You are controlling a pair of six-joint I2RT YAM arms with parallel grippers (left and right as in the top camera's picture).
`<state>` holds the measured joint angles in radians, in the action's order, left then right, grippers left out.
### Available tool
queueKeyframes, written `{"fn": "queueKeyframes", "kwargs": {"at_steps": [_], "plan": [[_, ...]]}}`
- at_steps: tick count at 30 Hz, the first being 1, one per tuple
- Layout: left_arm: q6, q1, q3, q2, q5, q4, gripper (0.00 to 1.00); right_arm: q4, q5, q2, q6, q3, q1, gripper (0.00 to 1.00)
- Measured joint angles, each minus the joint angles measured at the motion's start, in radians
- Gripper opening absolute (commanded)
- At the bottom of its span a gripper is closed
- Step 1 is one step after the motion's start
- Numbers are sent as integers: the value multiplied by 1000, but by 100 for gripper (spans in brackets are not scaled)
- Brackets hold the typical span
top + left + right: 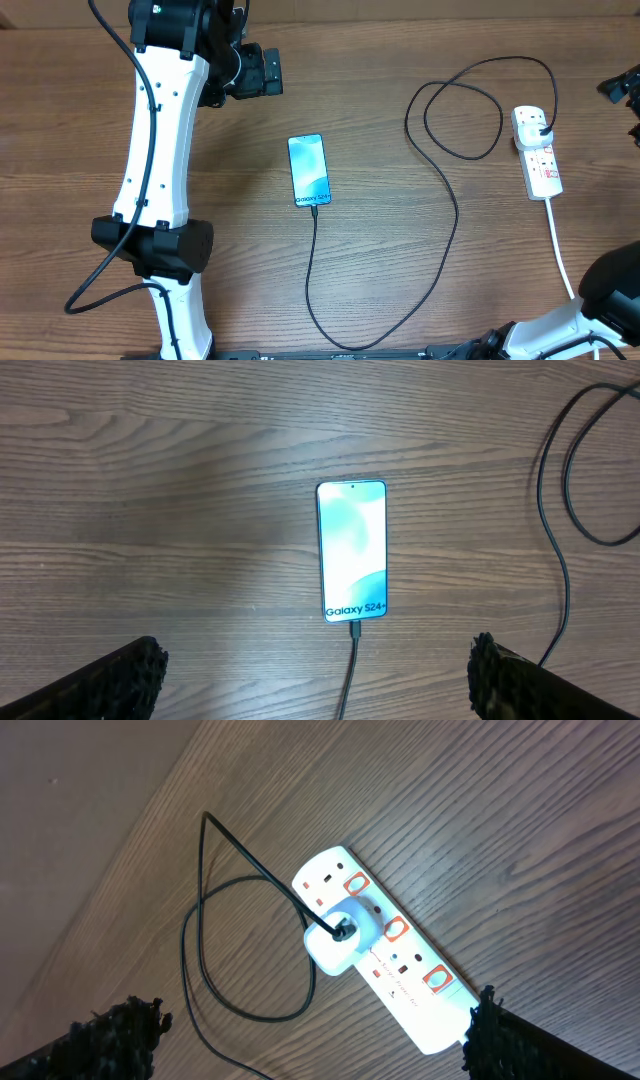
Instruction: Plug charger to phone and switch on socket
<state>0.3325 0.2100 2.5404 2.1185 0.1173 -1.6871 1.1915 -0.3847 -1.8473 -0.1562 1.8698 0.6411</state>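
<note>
the charger (351, 660) tip looks seated in the bottom end of the phone (352, 550), which lies flat in the middle of the surface (500, 270), so i judge the switch to be the step in hand. the socket (400, 970) lies below my right tool (310, 1025), its fingers spread wide and holding nothing. the left tool (315, 660) hangs equally spread above the phone. i would bring the right fingers together and press one tip straight down on the red switch (395, 930) beside the plug (335, 938), lightly, since the strip could slide. i cannot tell whether it is already on. the cable loop crowds the plug side. the other side is bare wood, with the surface's far edge near.
</note>
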Motion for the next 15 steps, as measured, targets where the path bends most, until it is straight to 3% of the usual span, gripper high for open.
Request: {"fn": "queueKeyframes", "kwargs": {"at_steps": [15], "plan": [[0, 0, 0, 0, 0, 0, 100, -3, 0, -7, 0, 0, 0, 100]]}}
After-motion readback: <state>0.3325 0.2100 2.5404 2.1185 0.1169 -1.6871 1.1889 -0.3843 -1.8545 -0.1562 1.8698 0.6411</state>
